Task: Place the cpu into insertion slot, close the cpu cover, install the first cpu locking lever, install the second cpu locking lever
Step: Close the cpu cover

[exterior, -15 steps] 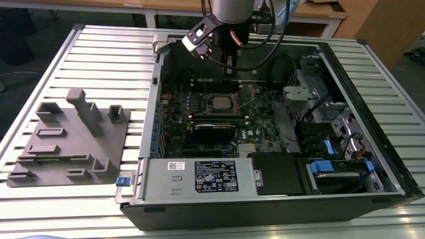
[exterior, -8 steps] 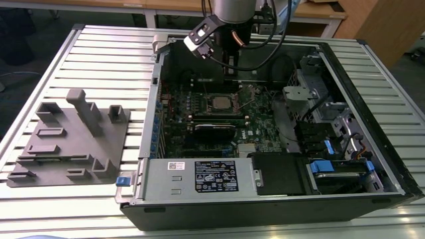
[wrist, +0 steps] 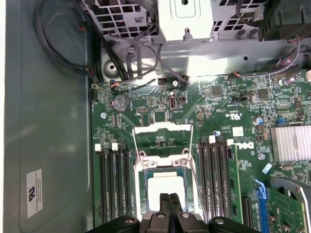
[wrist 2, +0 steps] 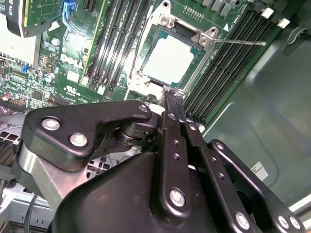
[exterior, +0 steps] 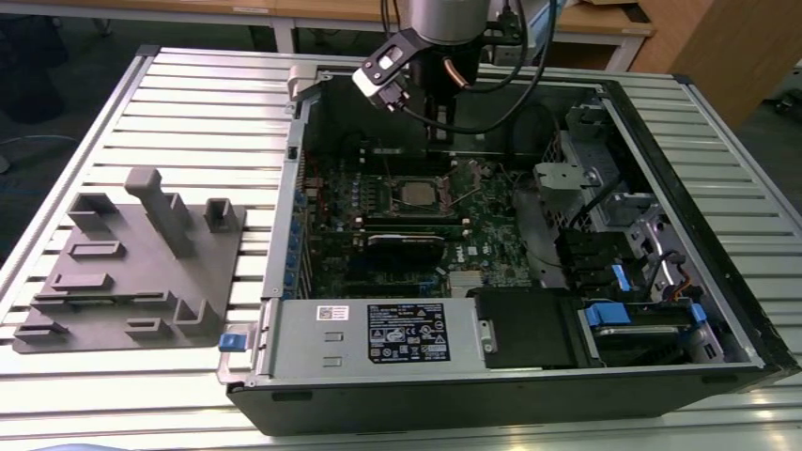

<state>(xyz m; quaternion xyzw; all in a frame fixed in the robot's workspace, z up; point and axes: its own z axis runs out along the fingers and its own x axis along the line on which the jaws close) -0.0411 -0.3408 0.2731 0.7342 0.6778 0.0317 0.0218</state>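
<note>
Gripper (wrist: 168, 200) hangs over cpu (wrist: 164, 184) lying in insertion slot (wrist: 142, 189).

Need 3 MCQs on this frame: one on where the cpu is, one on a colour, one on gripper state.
1. Where is the cpu?
A) in the insertion slot
B) on the floor
C) held in the gripper

2. What colour is the circuit board?
A) red
B) green
C) white

3. How are the gripper fingers?
A) spread wide
B) shut on the cpu
C) shut, empty

Answers:
1 A: the cpu lies flat in the insertion slot.
2 B: the circuit board is green.
3 C: the gripper fingertips meet above the chip, holding nothing.
</note>
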